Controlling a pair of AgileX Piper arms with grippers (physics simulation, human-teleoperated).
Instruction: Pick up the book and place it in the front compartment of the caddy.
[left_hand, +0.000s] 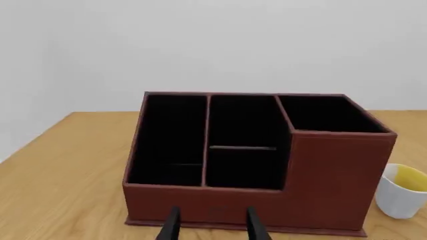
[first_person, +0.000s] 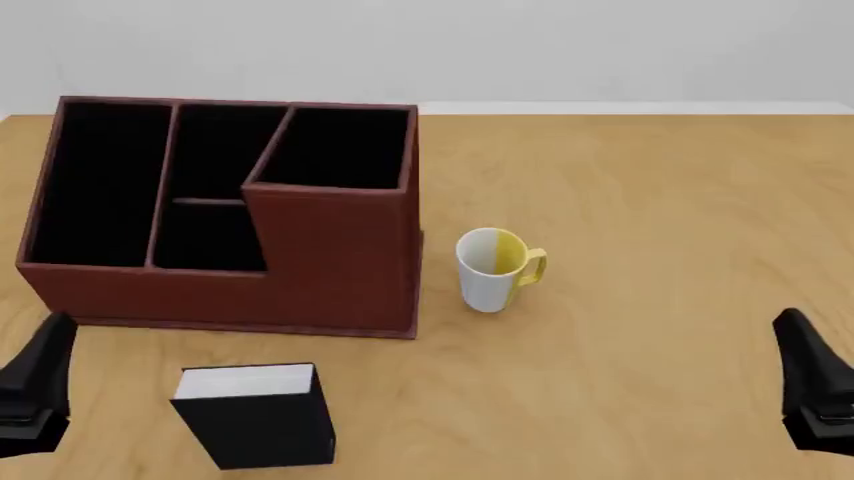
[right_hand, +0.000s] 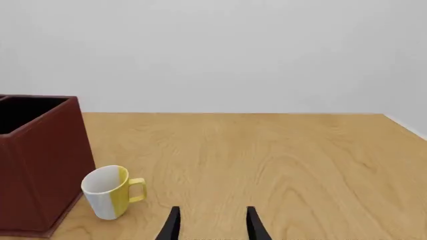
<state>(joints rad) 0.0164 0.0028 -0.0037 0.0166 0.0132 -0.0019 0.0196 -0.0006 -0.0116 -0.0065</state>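
Observation:
The book (first_person: 256, 416), black-covered with white page edges on top, stands upright on the table in the front view, in front of the caddy (first_person: 334, 260). This reddish-brown box with black-lined compartments sits at the back left; the left wrist view faces its low front wall (left_hand: 220, 202). My left gripper (first_person: 38, 385) hangs at the near left edge, left of the book and apart from it; its fingers (left_hand: 172, 226) stand open with nothing between them. At the near right edge, far from the book, my right gripper (first_person: 814, 385) is open and empty too, fingers (right_hand: 253, 225) apart.
A white and yellow mug (first_person: 494, 268) stands just right of the caddy, also seen as the mug (right_hand: 110, 192) and the mug (left_hand: 402, 190). Bare wooden tabletop (first_person: 667, 220) stretches over the right half. A pale wall rises behind the table's far edge.

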